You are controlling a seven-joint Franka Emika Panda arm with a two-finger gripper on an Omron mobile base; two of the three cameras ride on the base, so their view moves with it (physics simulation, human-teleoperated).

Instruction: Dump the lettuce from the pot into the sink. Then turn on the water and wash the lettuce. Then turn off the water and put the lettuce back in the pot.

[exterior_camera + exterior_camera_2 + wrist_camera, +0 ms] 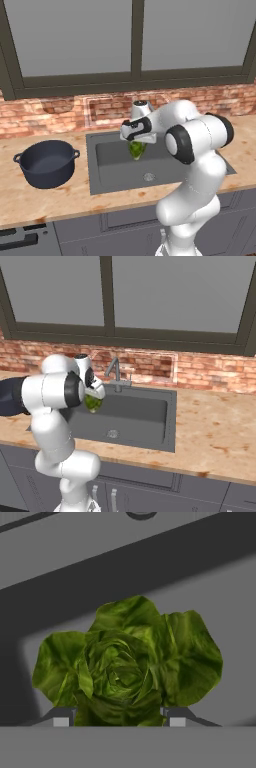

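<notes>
I am watching the gripper [115,722] pinching the lettuce [127,664] between its two fingertips [61,719], one pad on each side of the bunch's base, with the ruffled rosette opening up toward the hand camera. From the left base camera I am seeing the lettuce [136,149] hanging below the gripper [137,141] with its long axis roughly upright and its narrow end pointing down into the sink [107,172]; it is suspended above the basin, apart from the bottom, near the back wall. The right base camera is showing the same green bunch [92,402] tucked under the hand, over the left part of the sink [150,426]. The round drain [148,176] is lying nearer to me than the lettuce. The pot [46,163] is sitting upright on the counter [60,202] left of the sink, well apart from the bunch, its dark inside showing. Behind the basin the faucet [116,373] is rising against the brick wall [210,373]. I am not making out any label or writing anywhere.
</notes>
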